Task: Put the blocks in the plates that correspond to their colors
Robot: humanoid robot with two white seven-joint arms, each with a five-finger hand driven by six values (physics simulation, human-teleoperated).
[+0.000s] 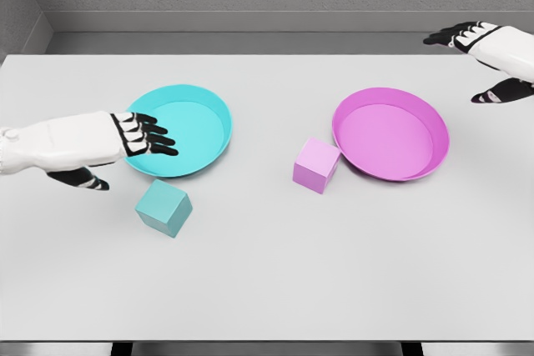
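White table (267, 289) fills the head view, grey wall behind. Cyan plate (200, 114) sits left of centre, holding nothing; pink plate (392, 132) sits right of centre, also holding nothing. Cyan block (163, 208) rests on the table at about 6 o'clock from the cyan plate, just off its rim, not touching. Pink block (316, 165) stands at about 8 o'clock from the pink plate, its far corner right against or overlapping the rim; contact cannot be told. Left hand (125, 141) reaches in from 9 o'clock, fingers stretched out flat over the cyan plate's near-left rim, thumb hanging below, grasping nothing; it sits at about 11 o'clock from the cyan block. Right hand (488, 56) shows at the 2 o'clock corner, fingers spread, thumb apart, holding nothing, well apart from both pink items.
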